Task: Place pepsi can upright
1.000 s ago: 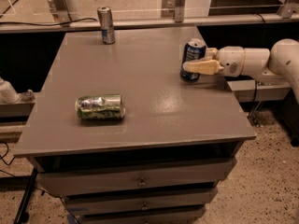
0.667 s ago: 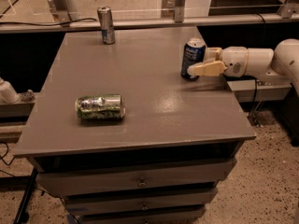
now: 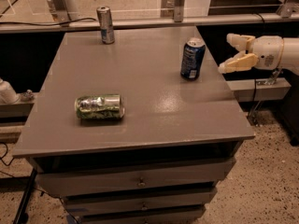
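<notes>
Pepsi can [image 3: 192,58] stood upright on grey table [image 3: 140,78], nr right edge; white lettering not legible. Gripper [image 3: 232,54] hung just off that edge, apart from can, fingers spread wide, holding nothing. Green-silver can [image 3: 99,107] lay on its side front-left; slim silver can [image 3: 105,24] upright at back.

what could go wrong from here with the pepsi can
The pepsi can stands upright near the right edge of the table, and the open claw hangs just beside it, apart. A stray sweep toward it might tip it. The green can lies on its side and might roll if the table is jolted.
</notes>
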Robot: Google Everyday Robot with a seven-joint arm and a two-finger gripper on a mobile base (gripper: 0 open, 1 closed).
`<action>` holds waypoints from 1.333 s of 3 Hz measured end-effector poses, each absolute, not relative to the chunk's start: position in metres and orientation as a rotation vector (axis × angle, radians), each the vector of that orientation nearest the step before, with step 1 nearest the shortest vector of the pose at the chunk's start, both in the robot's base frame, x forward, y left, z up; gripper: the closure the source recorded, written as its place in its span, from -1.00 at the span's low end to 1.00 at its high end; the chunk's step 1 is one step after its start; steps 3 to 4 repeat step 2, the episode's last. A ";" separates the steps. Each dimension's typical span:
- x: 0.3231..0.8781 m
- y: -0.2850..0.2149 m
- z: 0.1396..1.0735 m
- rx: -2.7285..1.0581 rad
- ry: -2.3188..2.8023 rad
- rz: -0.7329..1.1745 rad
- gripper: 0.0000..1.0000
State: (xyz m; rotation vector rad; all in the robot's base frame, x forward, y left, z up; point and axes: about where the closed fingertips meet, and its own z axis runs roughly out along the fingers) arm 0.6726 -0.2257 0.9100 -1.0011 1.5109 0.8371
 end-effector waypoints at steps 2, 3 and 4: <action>0.645 -0.288 0.949 -0.977 1.531 0.681 -1.00; 0.645 -0.288 0.949 -0.977 1.531 0.681 -1.00; 0.645 -0.288 0.949 -0.977 1.531 0.681 -1.00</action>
